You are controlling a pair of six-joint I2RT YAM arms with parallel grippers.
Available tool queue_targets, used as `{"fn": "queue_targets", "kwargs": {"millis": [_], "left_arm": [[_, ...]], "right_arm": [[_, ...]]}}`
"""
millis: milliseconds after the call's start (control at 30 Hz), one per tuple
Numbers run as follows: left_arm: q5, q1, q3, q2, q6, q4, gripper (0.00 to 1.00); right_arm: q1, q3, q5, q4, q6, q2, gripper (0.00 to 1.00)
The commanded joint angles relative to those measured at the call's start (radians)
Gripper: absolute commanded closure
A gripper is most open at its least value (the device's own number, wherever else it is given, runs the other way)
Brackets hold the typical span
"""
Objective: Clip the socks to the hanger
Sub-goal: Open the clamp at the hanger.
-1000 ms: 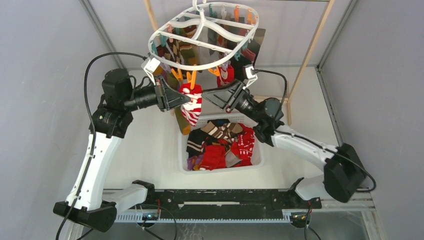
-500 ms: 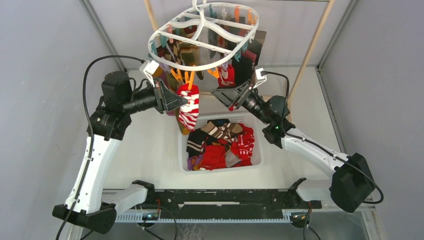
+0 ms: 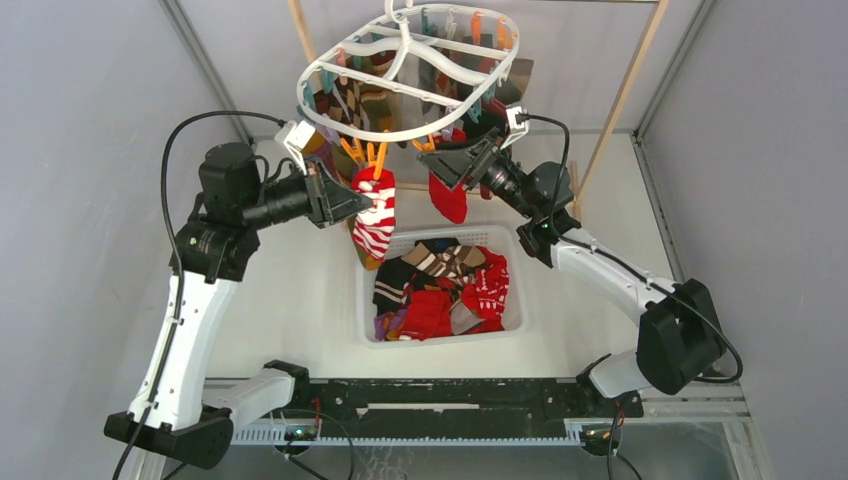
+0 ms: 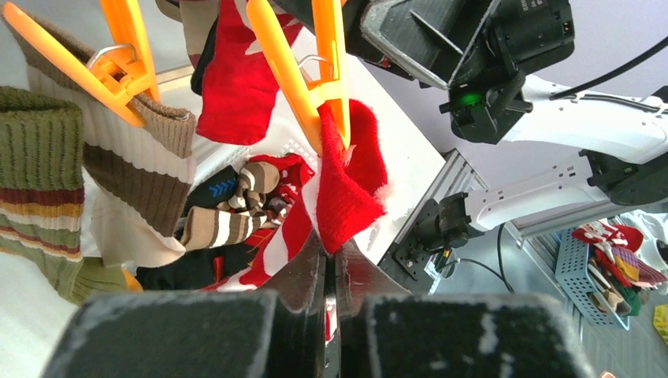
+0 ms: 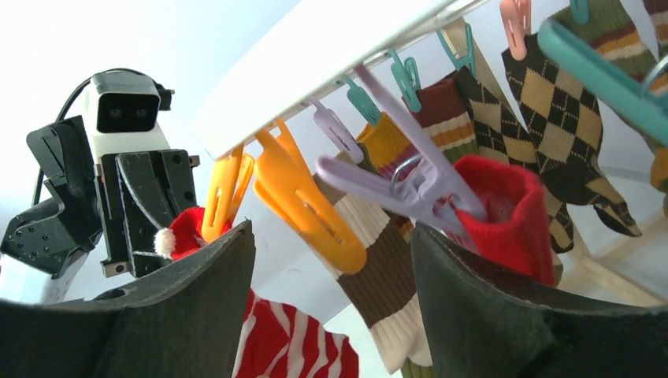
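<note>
The white oval hanger (image 3: 405, 75) hangs at the top centre, with several socks clipped to its rim. My left gripper (image 3: 350, 200) is shut on the cuff of a red and white striped sock (image 3: 375, 220), which an orange clip (image 4: 331, 71) grips from above. In the left wrist view the jaws (image 4: 331, 252) pinch the red cuff (image 4: 346, 189). My right gripper (image 3: 440, 165) is open and empty just under the hanger rim (image 5: 331, 55). An orange clip (image 5: 311, 205) sits between its fingers (image 5: 197, 299). A purple clip (image 5: 402, 177) holds a red sock (image 5: 504, 213) beside the right finger.
A white slotted basket (image 3: 440, 338) with several loose socks stands on the table below the hanger. A bare wooden frame (image 3: 620, 100) rises behind. Grey walls close in left and right. Brown-striped and argyle socks (image 5: 567, 126) hang close round both grippers.
My right gripper has moved across from beside the striped sock to the hanger rim and turned a little. The left gripper keeps hold of the striped sock and has shifted slightly left.
</note>
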Motion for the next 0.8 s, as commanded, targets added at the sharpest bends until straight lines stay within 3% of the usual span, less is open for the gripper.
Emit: {"fn": "queue_targets", "kwargs": {"millis": [0,167,467,500,667,767], "left_arm": [[0.007,0.010,0.078,-0.021,0.025,-0.004,0.95],[0.009,0.014,0.082,-0.021,0.026,-0.006,0.95],[-0.034,0.020,0.082,-0.026,0.017,-0.010,0.95],[-0.055,0.020,0.080,-0.028,0.014,-0.011,0.91],[-0.170,0.020,0.091,-0.029,0.013,-0.040,0.45],[-0.219,0.022,0.125,-0.028,0.020,-0.077,0.30]], "right_arm": [[-0.022,0.074,-0.106,0.108,0.011,0.032,0.23],[-0.023,0.088,-0.152,0.138,0.032,0.049,0.32],[0.013,0.048,-0.126,0.120,-0.020,-0.014,0.64],[0.022,0.046,-0.112,0.104,-0.039,-0.025,0.69],[0.070,0.049,0.001,0.016,-0.149,-0.072,0.94],[0.104,0.059,0.079,-0.045,-0.218,-0.089,1.00]]}}
